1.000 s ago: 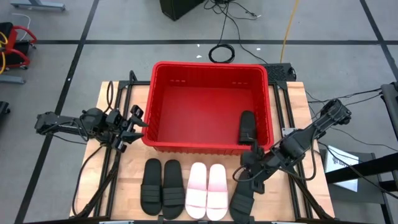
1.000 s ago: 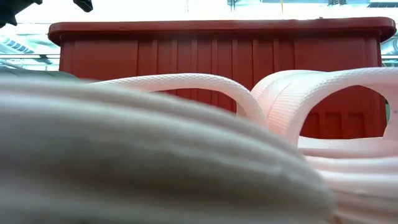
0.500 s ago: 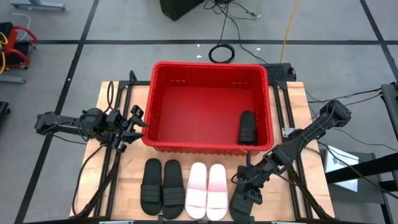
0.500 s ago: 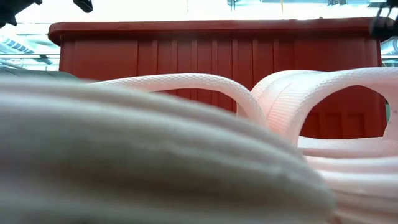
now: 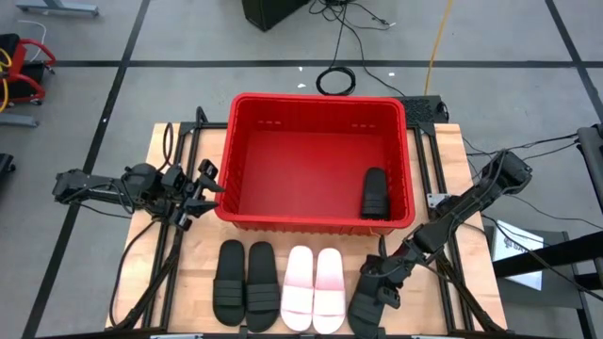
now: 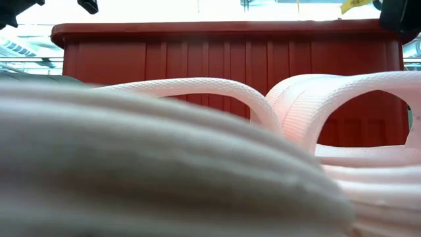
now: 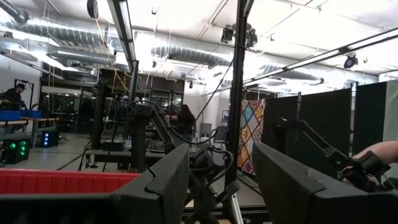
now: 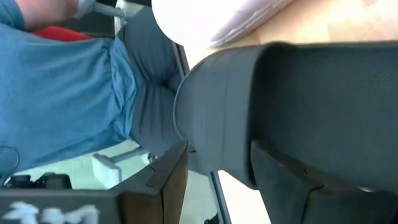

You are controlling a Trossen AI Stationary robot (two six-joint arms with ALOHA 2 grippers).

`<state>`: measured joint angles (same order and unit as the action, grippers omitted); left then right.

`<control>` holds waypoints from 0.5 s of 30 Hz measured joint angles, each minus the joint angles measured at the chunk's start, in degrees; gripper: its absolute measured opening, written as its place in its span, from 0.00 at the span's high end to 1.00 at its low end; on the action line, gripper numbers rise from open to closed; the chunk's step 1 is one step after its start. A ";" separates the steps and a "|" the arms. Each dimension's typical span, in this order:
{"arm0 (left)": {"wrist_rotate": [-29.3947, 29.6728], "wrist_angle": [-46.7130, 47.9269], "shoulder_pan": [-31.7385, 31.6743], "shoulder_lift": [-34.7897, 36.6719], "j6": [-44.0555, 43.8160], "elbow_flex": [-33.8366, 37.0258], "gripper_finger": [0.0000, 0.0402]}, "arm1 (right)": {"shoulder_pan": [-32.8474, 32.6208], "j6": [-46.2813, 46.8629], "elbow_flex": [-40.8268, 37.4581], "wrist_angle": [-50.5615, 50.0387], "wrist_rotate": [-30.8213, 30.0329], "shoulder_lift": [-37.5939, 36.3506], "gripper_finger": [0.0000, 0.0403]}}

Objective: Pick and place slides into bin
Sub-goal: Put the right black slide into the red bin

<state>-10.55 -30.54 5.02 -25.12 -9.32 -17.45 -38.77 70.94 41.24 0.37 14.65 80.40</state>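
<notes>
Five slides lay on the wooden worktop (image 5: 188, 273) in front of the red bin (image 5: 247, 218): a black pair (image 5: 245, 281) at the left, a pale pink pair (image 5: 314, 286) in the middle, and one more black slide (image 5: 366, 303) at the right near the front edge. One further black slide (image 5: 375, 192) lay inside the bin, against its right wall. The right claw (image 5: 384, 282) was down on the lone black slide at the right, its fingers (image 8: 155, 186) standing apart around the dark sandal, though I could not tell from where I stood whether they gripped it. The left claw (image 5: 200, 191) hung level beside the bin's left wall, near its rim but not touching it, with its fingers (image 7: 163, 180) spread and nothing between them. From worktop height the pink slides' straps (image 6: 342, 92) arched close in front of the bin's ribbed red wall (image 6: 197, 62). A person in a blue top (image 8: 62, 93) stood just beyond the worktop's edge.
</notes>
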 joint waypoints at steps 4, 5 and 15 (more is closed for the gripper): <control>0.02 0.31 0.00 0.00 0.02 0.00 0.54 | -0.63 -1.15 -0.46 0.27 -3.01 0.04 0.59; 0.02 0.47 0.00 0.00 0.02 0.02 0.54 | -0.75 -1.44 -0.46 0.34 -3.73 0.13 0.59; 0.04 1.17 0.01 0.00 0.02 0.02 0.54 | -0.78 -1.51 -0.46 5.52 -2.72 5.71 0.59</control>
<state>-10.50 -29.37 5.02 -25.12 -9.30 -17.43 -39.55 69.42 40.77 5.89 11.93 86.11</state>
